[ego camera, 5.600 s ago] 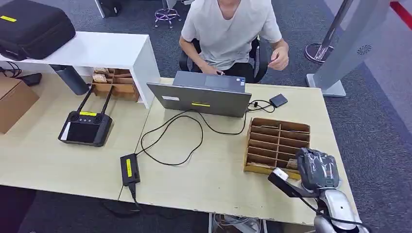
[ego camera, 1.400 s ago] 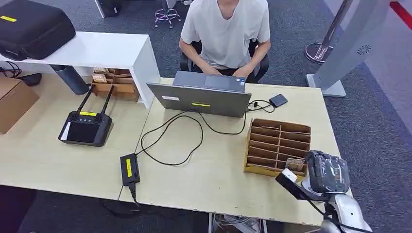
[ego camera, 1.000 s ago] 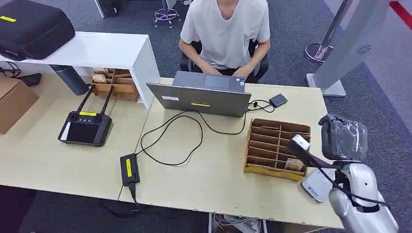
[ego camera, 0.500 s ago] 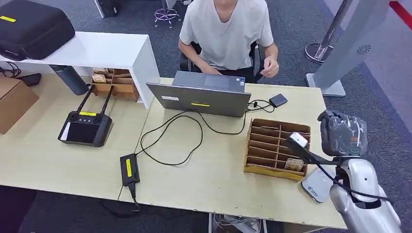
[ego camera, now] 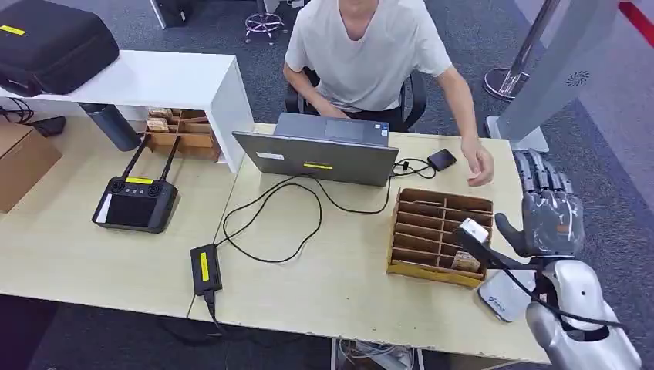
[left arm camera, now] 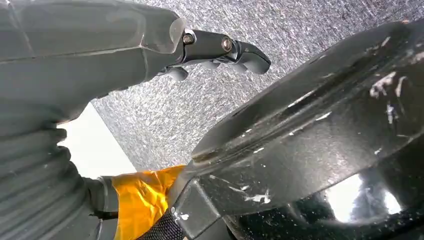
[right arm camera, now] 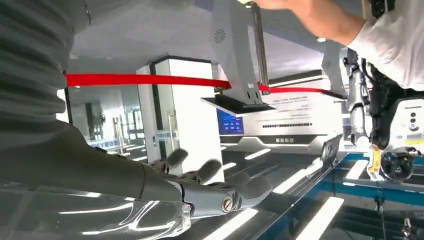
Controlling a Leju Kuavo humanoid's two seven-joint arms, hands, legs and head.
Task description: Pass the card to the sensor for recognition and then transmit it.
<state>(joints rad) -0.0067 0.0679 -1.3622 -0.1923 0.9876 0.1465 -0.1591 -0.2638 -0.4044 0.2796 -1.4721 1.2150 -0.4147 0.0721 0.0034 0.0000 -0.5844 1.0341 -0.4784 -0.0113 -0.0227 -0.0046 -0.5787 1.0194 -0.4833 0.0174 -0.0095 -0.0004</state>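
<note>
The card could not be picked out anywhere, and whether it lay against the right hand's [ego camera: 544, 208] palm could not be told. That hand was raised above the right end of the desk [ego camera: 347, 285], its fingers [ego camera: 540, 171] stretched out straight and side by side, pointing away from the robot, with the thumb apart to one side; nothing was seen pinched between them. In the right wrist view the same hand [right arm camera: 200, 195] was spread with its fingers loosely apart against the ceiling lights. A person's hand [ego camera: 480, 166] reached over the far right part of the desk, near the robot's fingertips but apart from them. The sensor [ego camera: 503, 297], a flat pale pad, lay at the desk's near right edge, just below the raised hand and beside the wooden divider box [ego camera: 439, 231]. A small brown stack [ego camera: 466, 262] sat in the box's near right compartment. A laptop [ego camera: 320, 154] stood in front of the seated person, a small black box [ego camera: 441, 159] on a cable just beside it. The left hand [left arm camera: 100, 60] hung over grey carpet, its fingers [left arm camera: 225, 47] loosely extended and holding nothing.
</note>
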